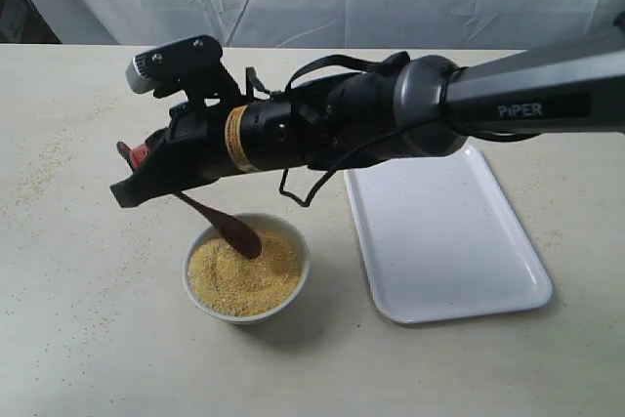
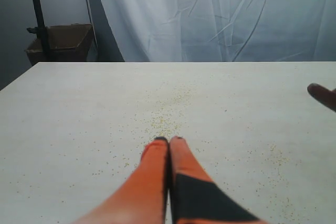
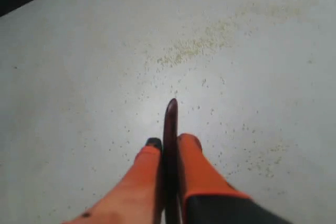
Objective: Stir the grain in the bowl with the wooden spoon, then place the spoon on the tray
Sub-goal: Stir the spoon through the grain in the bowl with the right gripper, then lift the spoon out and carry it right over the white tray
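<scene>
The small white bowl stands near the table's front and holds the yellow-orange grain. The dark wooden spoon has its round head held above the grain at the bowl's back edge, and its handle slants up to the left. My right gripper reaches across from the right and is shut on the handle's upper end. The right wrist view shows the handle clamped between the orange fingers of that gripper. My left gripper is shut on nothing, well above the table. The white tray lies right of the bowl.
Spilled grains dot the table at the left and also show as a scatter of grains under the right wrist. A white curtain hangs behind the table. A dark tip pokes in beside the left gripper.
</scene>
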